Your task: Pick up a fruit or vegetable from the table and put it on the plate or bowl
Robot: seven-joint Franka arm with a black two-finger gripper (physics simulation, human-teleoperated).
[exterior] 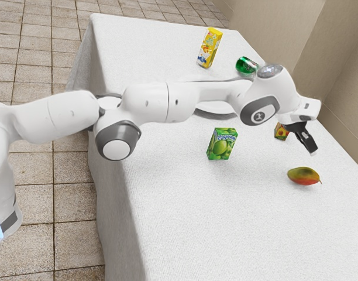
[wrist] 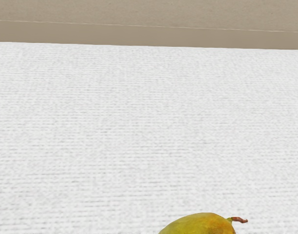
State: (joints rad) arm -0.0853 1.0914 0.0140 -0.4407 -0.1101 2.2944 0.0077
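The mango (exterior: 303, 175) lies on the white tabletop (exterior: 226, 222), near its edge at the exterior view's right. The claw (exterior: 306, 140) hangs above the mango and clear of it; whether it is apart or together cannot be told. 1 green carton (exterior: 221, 143) stands toward the tabletop's middle.

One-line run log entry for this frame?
phase: pre-grasp | gripper: over mango, no contact | mango: lying on table | task: not yet done
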